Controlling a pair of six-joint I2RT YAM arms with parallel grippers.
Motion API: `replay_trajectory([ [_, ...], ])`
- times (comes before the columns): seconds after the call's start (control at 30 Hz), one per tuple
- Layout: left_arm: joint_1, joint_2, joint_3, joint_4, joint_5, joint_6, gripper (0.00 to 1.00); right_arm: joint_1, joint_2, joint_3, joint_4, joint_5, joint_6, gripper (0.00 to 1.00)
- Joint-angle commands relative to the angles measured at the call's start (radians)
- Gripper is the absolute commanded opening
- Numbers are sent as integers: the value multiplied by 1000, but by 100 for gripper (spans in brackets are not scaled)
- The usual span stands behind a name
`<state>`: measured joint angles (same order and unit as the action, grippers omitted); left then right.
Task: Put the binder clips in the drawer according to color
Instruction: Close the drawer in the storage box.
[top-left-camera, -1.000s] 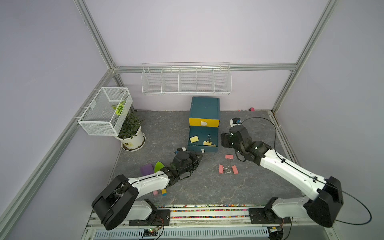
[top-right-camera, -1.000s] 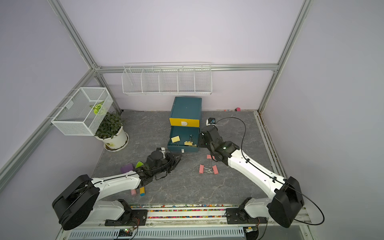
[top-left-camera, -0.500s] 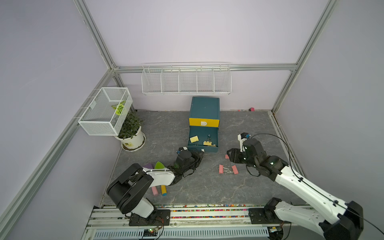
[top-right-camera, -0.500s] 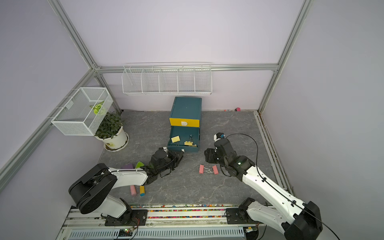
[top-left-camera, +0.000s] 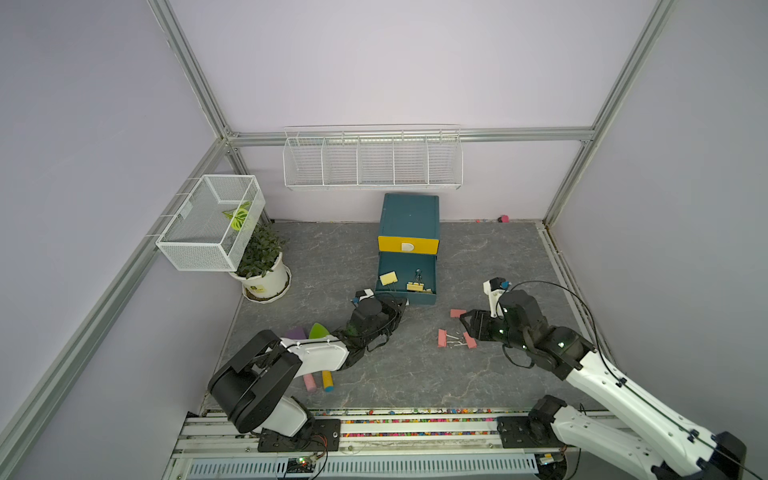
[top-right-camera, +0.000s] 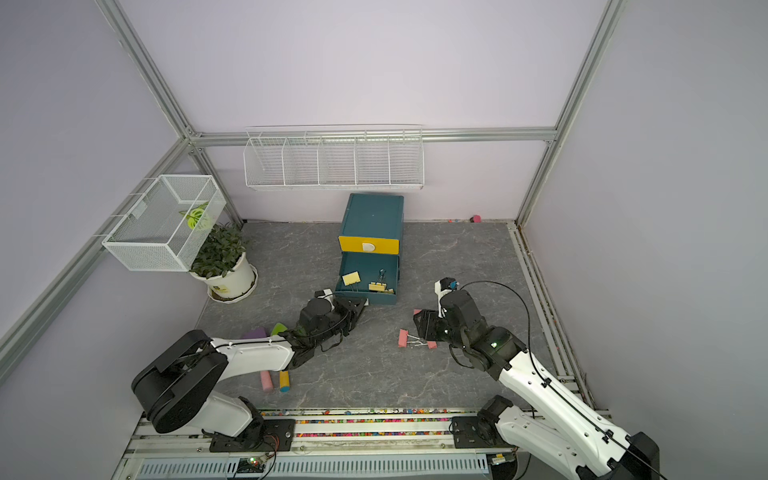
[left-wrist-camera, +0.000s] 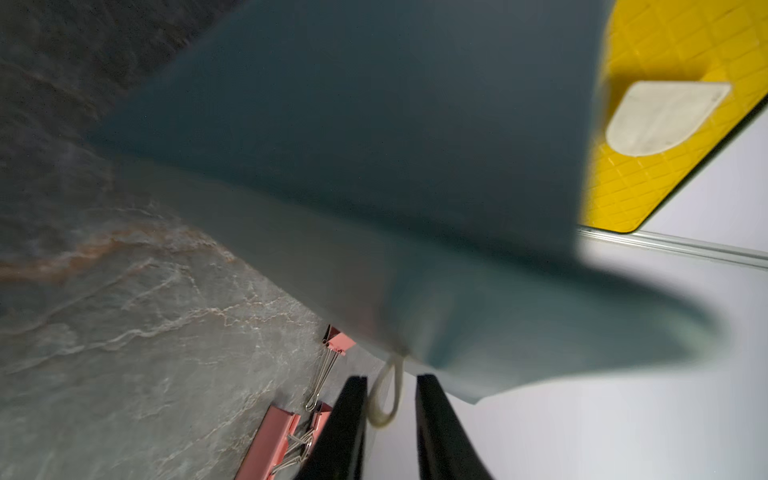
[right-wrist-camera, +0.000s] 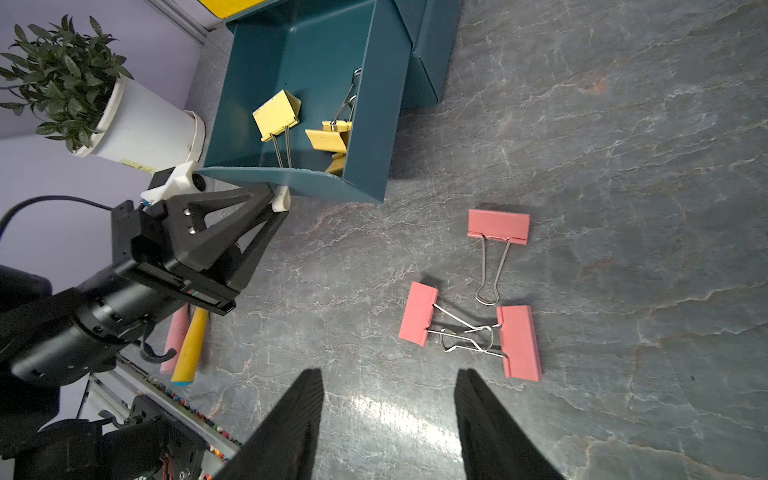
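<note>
Left hand (left-wrist-camera: 391, 377) first: straddles the white pull (right-wrist-camera: 282, 199) of the open teal drawer (right-wrist-camera: 316, 50), fingers (left-wrist-camera: 351, 415) set close either side of it; cannot tell whether clamped or a hair short. Looks set to slide that drawer, with the yellow binder clips (right-wrist-camera: 276, 116) lying inside, back into the drawer cabinet (top-left-camera: 409, 212) beneath the shut yellow front (top-left-camera: 408, 245).

To do it well: pinch the pull squarely, push straight along the drawer's run, keep the wrist level to avoid cocking and jamming the front, and go gently to spare the light cabinet a skid across the tabletop (right-wrist-camera: 623, 166).

Right hand (right-wrist-camera: 390, 415): hangs spread and empty over the tabletop, near three pink binder clips (right-wrist-camera: 498, 224), two with wire handles tangled together. Probably best to take the lone one by its folded body, well clear of the tangle.
</note>
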<state>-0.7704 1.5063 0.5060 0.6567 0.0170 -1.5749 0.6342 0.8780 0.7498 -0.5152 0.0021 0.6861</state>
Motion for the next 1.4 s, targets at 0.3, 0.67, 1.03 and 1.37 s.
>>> replay_trajectory([
  [0.3,16,11,68,-35,-25,35,0,-3,-3,-16,5,-57,-9,55],
  [0.67,76,68,186,-71,23,88,0,-3,-68,-61,50,-152,-68,55],
  [1.03,148,258,363,-56,93,120,0,-4,-76,-69,38,-144,-60,54],
  [1.37,175,355,430,9,110,110,0,-2,-76,-76,37,-134,-58,54],
])
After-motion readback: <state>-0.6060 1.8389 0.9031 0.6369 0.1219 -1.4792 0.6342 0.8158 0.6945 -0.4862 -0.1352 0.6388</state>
